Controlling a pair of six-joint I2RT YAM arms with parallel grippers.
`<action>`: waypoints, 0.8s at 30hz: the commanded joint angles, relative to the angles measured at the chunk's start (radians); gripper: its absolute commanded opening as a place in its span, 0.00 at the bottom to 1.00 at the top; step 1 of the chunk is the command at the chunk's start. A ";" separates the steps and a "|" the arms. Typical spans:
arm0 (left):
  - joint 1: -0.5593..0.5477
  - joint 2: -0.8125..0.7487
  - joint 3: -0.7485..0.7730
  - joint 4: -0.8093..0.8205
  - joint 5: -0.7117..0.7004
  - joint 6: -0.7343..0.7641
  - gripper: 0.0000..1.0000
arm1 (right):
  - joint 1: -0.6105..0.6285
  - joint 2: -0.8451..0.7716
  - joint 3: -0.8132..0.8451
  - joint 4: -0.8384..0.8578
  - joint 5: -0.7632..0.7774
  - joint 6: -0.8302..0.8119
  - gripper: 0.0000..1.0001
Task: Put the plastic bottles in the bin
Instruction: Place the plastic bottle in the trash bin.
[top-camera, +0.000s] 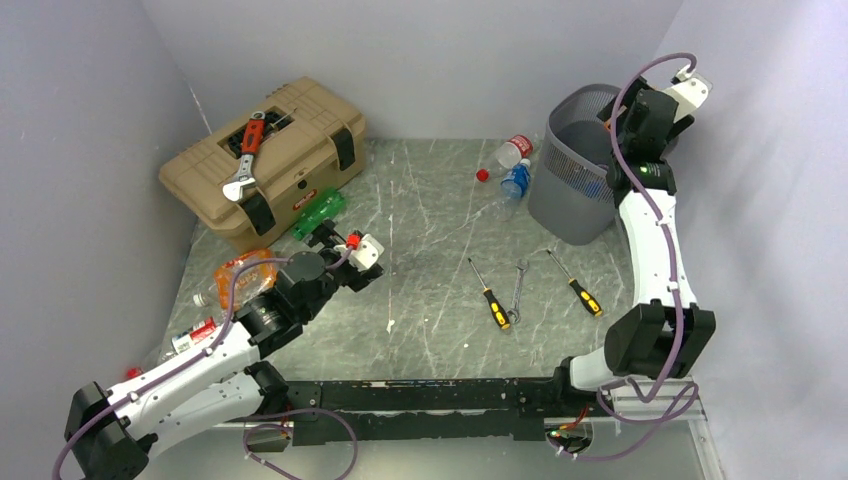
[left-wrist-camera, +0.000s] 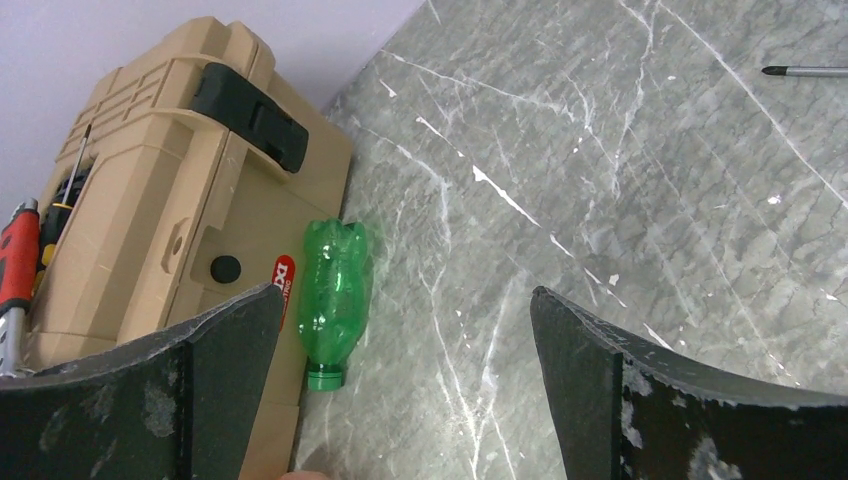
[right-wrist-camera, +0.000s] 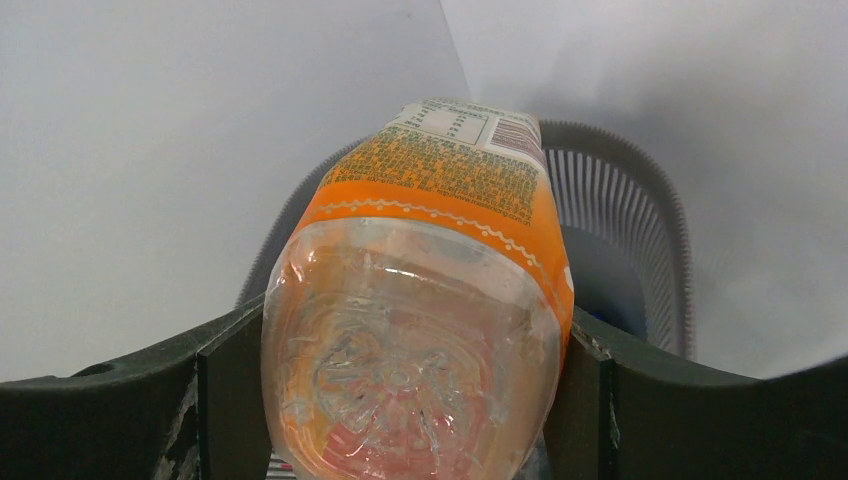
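One orange-labelled bottle (right-wrist-camera: 430, 250) sits clamped in the right pincer (right-wrist-camera: 400, 390), its long axis pointing toward the mesh bin (right-wrist-camera: 620, 200), seemingly just below. Meanwhile the left pincer (left-wrist-camera: 405, 390) gapes wide, the green bottle (left-wrist-camera: 333, 300) lying ahead.

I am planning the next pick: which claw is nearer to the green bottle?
Left. The left claw, open, sits just short of the green bottle; the right claw is far off, over the bin, gripping an orange bottle.
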 joint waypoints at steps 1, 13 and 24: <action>0.007 -0.007 0.011 0.057 0.026 -0.010 0.99 | -0.016 0.041 0.035 0.032 -0.098 0.098 0.41; 0.015 0.016 0.015 0.059 0.061 -0.002 0.99 | -0.023 0.062 0.010 0.050 -0.174 0.125 0.73; 0.017 0.013 0.013 0.058 0.071 -0.001 0.99 | -0.031 0.072 0.049 -0.034 -0.227 0.180 0.58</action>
